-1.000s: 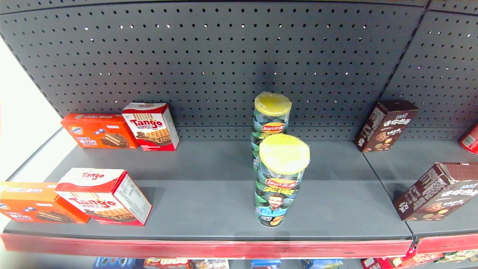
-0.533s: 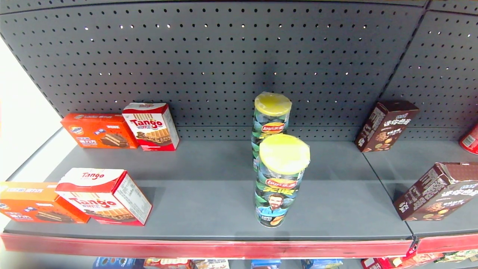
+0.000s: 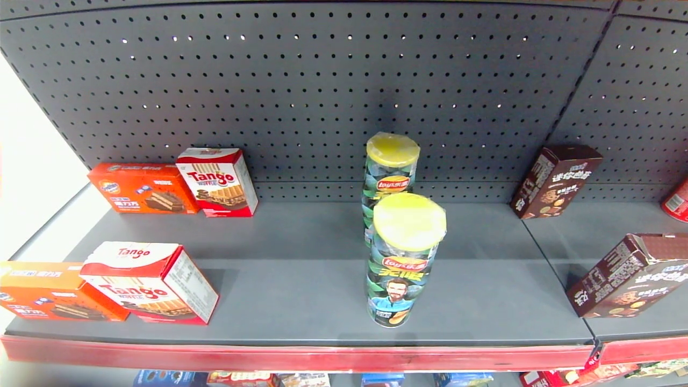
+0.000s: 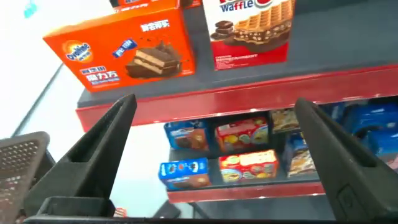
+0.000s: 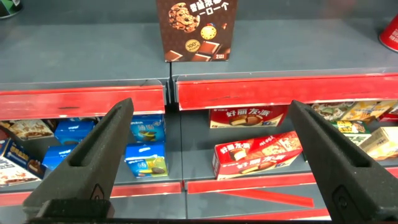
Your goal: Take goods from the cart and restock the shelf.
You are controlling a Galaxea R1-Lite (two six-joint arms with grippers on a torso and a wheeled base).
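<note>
Head view: dark grey metal shelf (image 3: pixel 301 290) part stocked. Two tall cylindrical chip cans with yellow lids stand upright mid-shelf, front can (image 3: pixel 404 263) just ahead of rear can (image 3: pixel 391 166). Red-and-white wafer box (image 3: pixel 153 285) and orange cardboard cake box (image 3: pixel 48 293) sit at the front on the robot's left, brown cookie box (image 3: pixel 626 274) at the front on its right. Bare deck lies between these groups. Left wrist view: left gripper (image 4: pixel 214 102) spread wide and holding nothing, low before the red shelf-edge strip (image 4: pixel 249 93), below the orange and wafer boxes. Blue and red snack packs (image 4: pixel 242 152) fill the tier beneath. A grey perforated panel (image 4: pixel 22 165) at the edge may be the cart; cannot tell. Right wrist view: right gripper (image 5: pixel 211 104) likewise spread and empty, facing the same brown cookie box (image 5: pixel 196 28). Judgement: between placements. The next move calls for turning to the cart and gripping an item. Standing cans could tip if brushed.
</note>
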